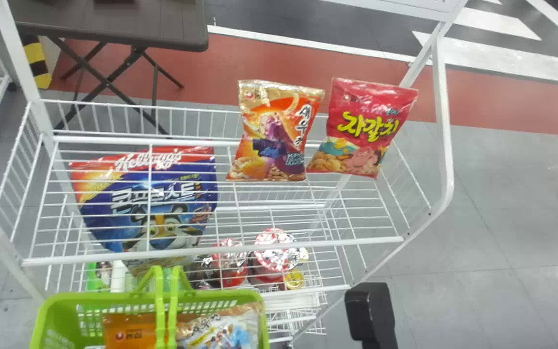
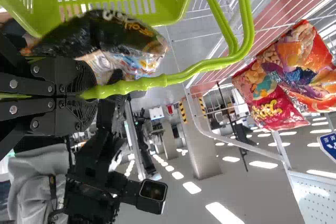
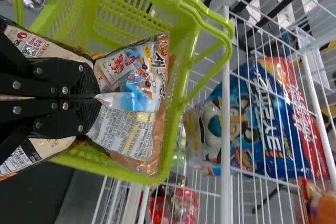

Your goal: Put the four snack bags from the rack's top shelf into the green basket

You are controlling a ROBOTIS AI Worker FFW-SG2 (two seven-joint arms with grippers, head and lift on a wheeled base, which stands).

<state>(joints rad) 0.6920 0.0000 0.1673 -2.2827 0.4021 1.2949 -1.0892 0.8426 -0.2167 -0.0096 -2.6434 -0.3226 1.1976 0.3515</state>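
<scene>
Holding a white-and-blue bag (image 3: 128, 77) pinched in its closed fingers, the right gripper (image 3: 98, 97) is at the green basket (image 1: 51, 310), lower left of the head view; the left gripper (image 2: 86, 95) clamps its handle (image 2: 139, 84). A dark bag (image 2: 105, 32) sits close by, so the job looks nearly half done. The orange bag (image 1: 274, 131) and red bag (image 1: 366, 126), upper middle, remain on the rack (image 1: 211, 250).

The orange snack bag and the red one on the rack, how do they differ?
The orange bag has a gold top band and lettering down one side; the red bag has a red top and yellow lettering across its middle. The red bag looks more tilted than the orange bag. Both sit on the top shelf.
</scene>
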